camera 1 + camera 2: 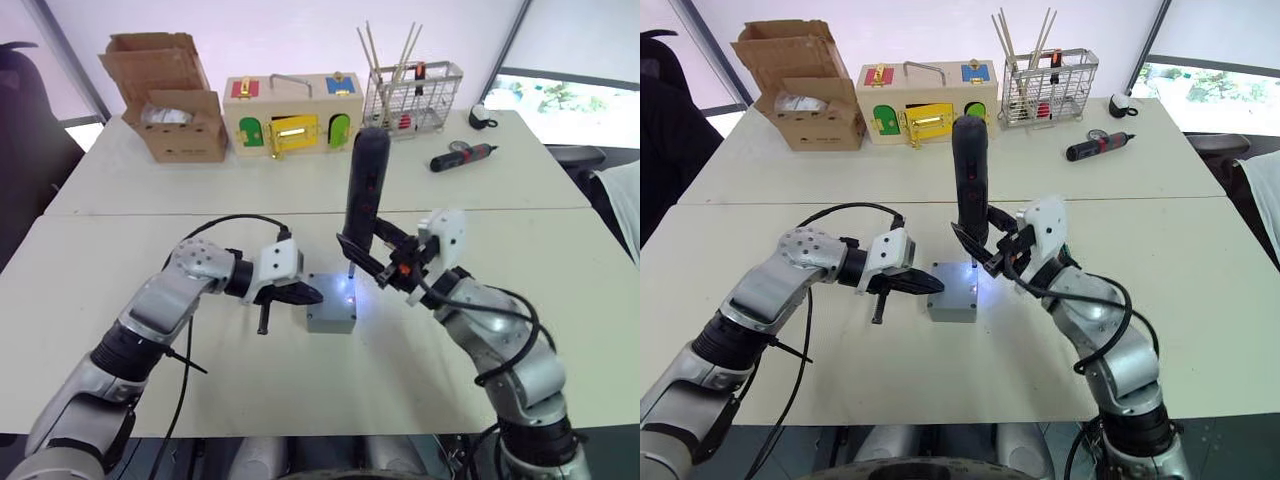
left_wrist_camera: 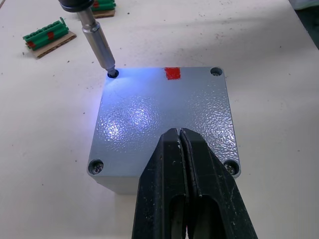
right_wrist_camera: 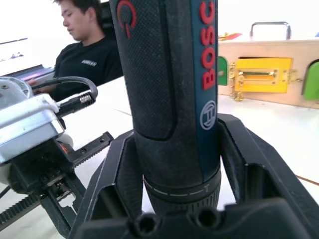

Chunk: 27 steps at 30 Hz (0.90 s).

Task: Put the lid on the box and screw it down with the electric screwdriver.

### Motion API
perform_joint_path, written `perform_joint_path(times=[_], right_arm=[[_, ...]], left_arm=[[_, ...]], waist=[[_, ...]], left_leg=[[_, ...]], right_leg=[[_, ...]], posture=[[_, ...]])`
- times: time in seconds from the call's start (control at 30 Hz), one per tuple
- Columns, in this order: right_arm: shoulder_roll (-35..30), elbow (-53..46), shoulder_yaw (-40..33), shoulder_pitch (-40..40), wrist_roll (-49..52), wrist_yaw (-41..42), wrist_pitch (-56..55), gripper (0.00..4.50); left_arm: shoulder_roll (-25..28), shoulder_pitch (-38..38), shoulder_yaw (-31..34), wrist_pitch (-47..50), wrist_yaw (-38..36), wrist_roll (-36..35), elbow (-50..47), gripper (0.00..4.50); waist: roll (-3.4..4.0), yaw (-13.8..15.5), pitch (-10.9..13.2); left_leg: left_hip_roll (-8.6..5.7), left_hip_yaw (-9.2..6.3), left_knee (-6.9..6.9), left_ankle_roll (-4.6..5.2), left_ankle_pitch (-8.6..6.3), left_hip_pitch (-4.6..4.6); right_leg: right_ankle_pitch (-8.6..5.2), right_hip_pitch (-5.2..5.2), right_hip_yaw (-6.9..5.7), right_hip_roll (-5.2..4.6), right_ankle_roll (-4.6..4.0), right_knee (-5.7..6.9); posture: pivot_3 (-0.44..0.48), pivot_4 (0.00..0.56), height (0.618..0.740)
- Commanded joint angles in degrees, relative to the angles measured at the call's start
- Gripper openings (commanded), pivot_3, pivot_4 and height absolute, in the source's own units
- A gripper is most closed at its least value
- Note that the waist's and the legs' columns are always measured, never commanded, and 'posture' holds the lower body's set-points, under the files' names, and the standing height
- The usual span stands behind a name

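The grey lid [image 2: 164, 114] lies on the box [image 1: 330, 322] at the table's middle, its red mark [image 2: 172, 73] at one edge. Screws sit in three of its corners [image 2: 95, 167]. My left gripper [image 2: 179, 132] is shut, empty, with its fingertips resting on the lid's top near one edge. My right gripper [image 1: 366, 258] is shut on the electric screwdriver [image 1: 364, 185], which stands upright. Its metal bit [image 2: 99, 45] is set in a corner hole [image 2: 112, 73] of the lid, and its light shines on the lid.
At the table's back stand a cardboard carton [image 1: 175, 110], a wooden box with coloured doors [image 1: 290, 118] and a wire basket [image 1: 412, 95]. A small black-and-red screwdriver [image 1: 462, 156] lies at the back right. Green blocks [image 2: 47, 35] lie near the box. A person [image 3: 84, 50] sits beyond the table.
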Motion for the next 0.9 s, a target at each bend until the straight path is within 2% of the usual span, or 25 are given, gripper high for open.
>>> perform_joint_path(times=[0.03,0.17,0.27,0.37,0.53,0.63,0.7,0.73,0.8,0.9], right_arm=[[-1.96,-5.48,-8.67,-7.87,10.54,-0.83,7.88,1.86],[-6.29,-3.37,-18.46,-18.45,25.02,-2.52,17.32,1.86],[-8.58,1.8,-23.06,-24.89,33.41,-5.26,22.73,1.86],[-10.55,6.46,-24.83,-28.12,37.98,-7.8,26.62,1.86],[-15.38,12.9,-23.78,-32.45,38.93,-11.17,33.05,1.86],[-21.96,18.97,-25.95,-37.17,42.14,-11.61,41.85,1.86],[-28.7,22.16,-25.4,-38.13,42.55,-8.69,47.41,1.86],[-35.99,24.69,-22.1,-36.7,39.42,-5.6,49.15,1.86],[-46.45,28.17,-16.19,-33.43,33.83,-0.56,48.79,1.86],[-57.57,35.28,-7.39,-28.36,28.03,9.85,45.77,1.86]], left_arm=[[-0.46,0.33,0.0,1.66,0.4,0.23,2.24,0.0],[-1.46,-2.7,6.38,6.9,0.34,-6.53,2.07,0.0],[-1.51,-5.8,10.68,10.28,0.31,-11.19,1.86,0.0],[-2.02,-7.39,11.63,11.52,1.07,-12.42,1.03,0.0],[-3.78,-8.22,10.79,10.87,2.23,-12.48,-1.73,0.0],[-4.52,-8.55,7.31,6.32,0.67,-9.35,-1.36,0.0],[-5.4,-8.75,5.65,4.8,0.19,-8.62,-1.25,0.0],[-5.89,-9.04,4.27,3.51,-0.53,-8.01,-1.62,0.0],[-6.56,-9.45,2.23,1.68,-1.33,-6.89,-2.37,0.0],[-6.6,-9.76,0.64,0.0,-2.27,-6.11,-4.57,0.0]], waist=[[0.13,0.02,0.19],[0.26,-0.16,0.62],[0.19,-0.33,0.67],[0.2,-0.34,0.69],[0.23,-0.21,0.91],[0.41,-0.17,1.09],[0.4,0.05,1.1],[0.39,0.18,1.11],[0.35,0.88,1.15],[0.36,1.19,1.23]], left_leg=[[0.0,-0.01,0.0,0.0,0.0,-0.06],[-0.04,-0.01,0.0,0.0,0.0,-0.29],[-0.03,-0.03,0.11,-0.08,0.06,-1.21],[-0.03,-0.01,0.06,-0.1,0.07,-1.29],[-0.04,0.1,0.13,-0.09,0.07,-1.38],[-0.06,0.14,0.21,-0.11,0.08,-1.63],[-0.06,0.11,0.27,-0.27,0.18,-1.97],[-0.06,0.08,0.27,-0.35,0.22,-2.06],[-0.09,0.1,0.24,-0.33,0.21,-2.14],[-0.14,0.24,0.28,-0.13,0.1,-2.15]], right_leg=[[0.0,-0.03,-0.01,-0.02,0.0,-0.03],[0.01,-0.25,-0.02,-0.07,0.0,-0.07],[0.03,-1.29,-0.05,-0.06,0.01,0.25],[0.02,-1.45,-0.04,-0.07,0.01,0.38],[0.02,-1.46,0.01,-0.13,0.01,0.34],[0.03,-1.7,0.04,-0.14,0.01,0.38],[0.03,-2.05,-0.01,-0.13,0.0,0.46],[0.03,-2.11,-0.04,-0.13,0.0,0.46],[0.03,-2.1,-0.08,-0.16,0.0,0.41],[0.03,-2.05,-0.01,-0.2,0.01,0.12]], posture=[[0.0,0.15,0.74],[0.0,0.15,0.74],[0.0,0.15,0.74],[0.0,0.15,0.74],[0.0,0.15,0.74],[0.0,0.15,0.74],[0.0,0.15,0.74],[0.0,0.15,0.74],[0.0,0.15,0.74],[0.0,0.15,0.74]])
